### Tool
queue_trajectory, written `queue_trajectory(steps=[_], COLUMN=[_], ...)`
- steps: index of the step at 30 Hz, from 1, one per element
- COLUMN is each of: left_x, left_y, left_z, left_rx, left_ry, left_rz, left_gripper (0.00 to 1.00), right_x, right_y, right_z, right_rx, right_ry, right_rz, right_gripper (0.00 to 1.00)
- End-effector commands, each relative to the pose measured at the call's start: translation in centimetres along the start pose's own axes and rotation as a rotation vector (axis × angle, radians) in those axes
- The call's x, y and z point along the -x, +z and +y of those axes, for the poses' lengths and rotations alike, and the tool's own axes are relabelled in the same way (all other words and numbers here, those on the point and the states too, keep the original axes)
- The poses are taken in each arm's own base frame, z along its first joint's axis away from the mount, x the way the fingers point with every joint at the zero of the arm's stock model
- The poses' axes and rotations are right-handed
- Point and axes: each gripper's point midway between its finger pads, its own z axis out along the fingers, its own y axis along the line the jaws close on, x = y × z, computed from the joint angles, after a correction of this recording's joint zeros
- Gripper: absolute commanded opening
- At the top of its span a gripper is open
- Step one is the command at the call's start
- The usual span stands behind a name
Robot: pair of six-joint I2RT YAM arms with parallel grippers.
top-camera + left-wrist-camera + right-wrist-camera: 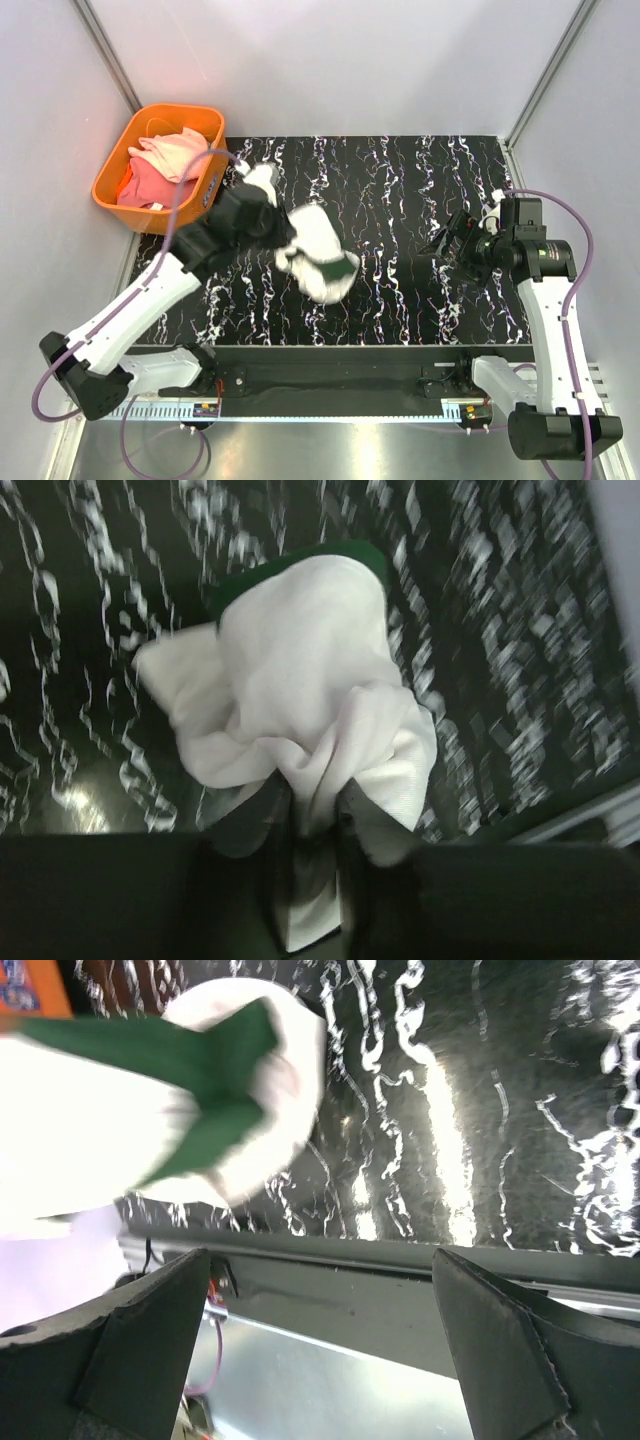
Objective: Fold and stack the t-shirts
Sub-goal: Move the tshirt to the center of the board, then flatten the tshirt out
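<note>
A cream t-shirt with dark green trim (318, 250) hangs bunched over the black marbled table. My left gripper (272, 226) is shut on a fold of it; the left wrist view shows the cloth (300, 680) pinched between the dark fingers and hanging down. It also shows in the right wrist view (190, 1090), with a green sleeve. My right gripper (447, 240) is open and empty over the right side of the table, well right of the shirt; its fingers (140, 1350) stand wide apart. Pink and coral t-shirts (160, 165) lie crumpled in the orange basket.
The orange basket (205, 185) stands at the back left, on the table's corner. The black marbled table (400, 190) runs between the arms. A metal rail (400, 1270) lines the near edge. Grey walls close in on both sides.
</note>
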Motion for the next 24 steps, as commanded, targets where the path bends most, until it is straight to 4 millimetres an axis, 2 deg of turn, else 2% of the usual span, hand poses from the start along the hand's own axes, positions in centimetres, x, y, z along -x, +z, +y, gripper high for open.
queue_trajectory(steps=[1,3,4,5,7,12,13,15,16,17,19,20,22,23,24], left_x=[-1.7,-3.2,-3.3,-3.1,-3.5,-3.8,-3.8,-4.4,-4.7,-4.6,-6.3,-7.1,-8.1,-8.7,-9.0], left_y=[-0.3,-0.6,-0.9,-1.8,-2.3,-3.9,-4.1,-4.4,-4.5,-4.7,-4.0,-3.6,-3.2,-2.9,-2.7], left_z=[0.8,2.3,2.9,3.2,4.3,5.9,6.4,6.8,6.6,6.4,6.7,6.7,6.3,6.4,6.4], left_rx=[0.021,0.054,0.073,0.072,0.103,0.13,0.155,0.147,0.129,0.104,0.098,0.094,0.064,0.069,0.072], left_ry=[0.015,0.015,0.02,0.019,0.027,-0.031,-0.055,-0.092,-0.11,-0.112,-0.089,-0.073,-0.039,-0.029,-0.027], left_rz=[-0.02,-0.005,-0.018,-0.042,-0.06,-0.124,-0.142,-0.155,-0.154,-0.166,-0.112,-0.078,-0.023,0.008,0.021], left_gripper=[0.31,0.53,0.73,0.84,0.98,0.99,0.99,0.99,0.99,0.99,0.99,0.98,0.94,0.94,0.94], right_x=[-1.5,-2.2,-2.0,-1.7,-1.4,-1.3,-2.5,-2.8,-4.4,-4.6,-6.6,-8.1,-9.8,-11.5,-12.2], right_y=[0.6,1.3,1.5,1.7,2.4,5.8,6.4,8.1,8.7,9.6,12.1,13.0,15.6,16.2,17.6], right_z=[0.9,0.6,0.4,0.4,0.4,2.5,3.6,4.9,6.4,8.0,8.7,10.0,9.9,10.6,10.2], right_rx=[0.085,0.07,0.055,0.045,0.029,-0.031,-0.028,-0.034,-0.003,0.041,0.032,0.066,0.018,0.034,0.002], right_ry=[-0.043,-0.064,-0.065,-0.071,-0.08,-0.141,-0.196,-0.236,-0.292,-0.317,-0.366,-0.411,-0.477,-0.547,-0.577], right_rz=[0.095,0.138,0.133,0.121,0.119,0.121,0.143,0.129,0.153,0.135,0.174,0.188,0.212,0.227,0.24], right_gripper=[1.0,1.0,1.0,1.0,1.0,1.0,1.0,1.0,1.0,0.97,0.89,0.87,0.86,0.86,0.85])
